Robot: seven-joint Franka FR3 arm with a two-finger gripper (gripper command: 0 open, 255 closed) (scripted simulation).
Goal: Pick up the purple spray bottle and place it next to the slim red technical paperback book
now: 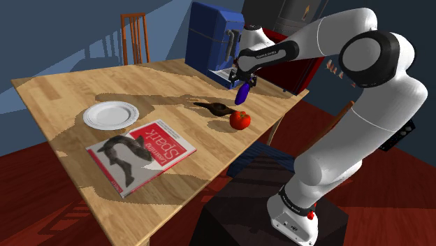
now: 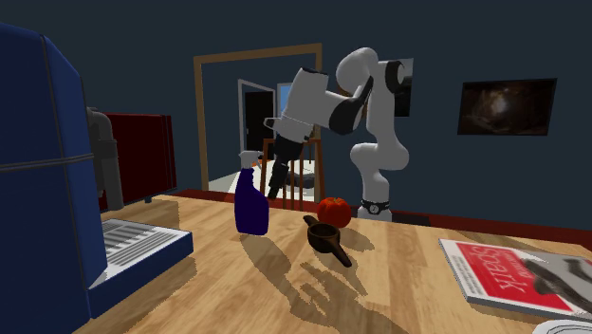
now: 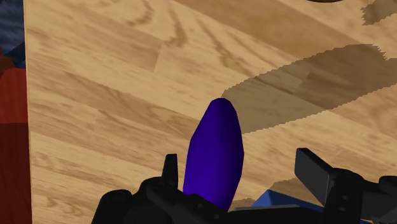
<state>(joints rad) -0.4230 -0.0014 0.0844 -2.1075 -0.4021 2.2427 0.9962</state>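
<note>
1. Purple spray bottle point(image 2: 251, 204) is upright on the wooden table point(image 1: 63, 91), nozzle end up. In the second exterior view its base seems to meet the tabletop.
2. Bottle position: near the table edge, close to the blue machine point(image 1: 209, 38).
3. Gripper point(image 3: 238, 162) is angled down over the bottle, with the bottle body between the fingers.
4. Fingers point(image 3: 316, 170) are spread wide. One sits just beside the bottle's side and the other is well apart from it, so nothing is clasped.
5. Red book point(image 1: 143, 154) lies flat, well apart from the bottle and toward the shoulder view's lower left.
6. Between bottle and book: a dark scoop point(image 1: 218, 108) and a red tomato point(image 1: 240, 119), near each other.
7. White plate point(image 1: 110, 114) sits just beyond the book.
</note>
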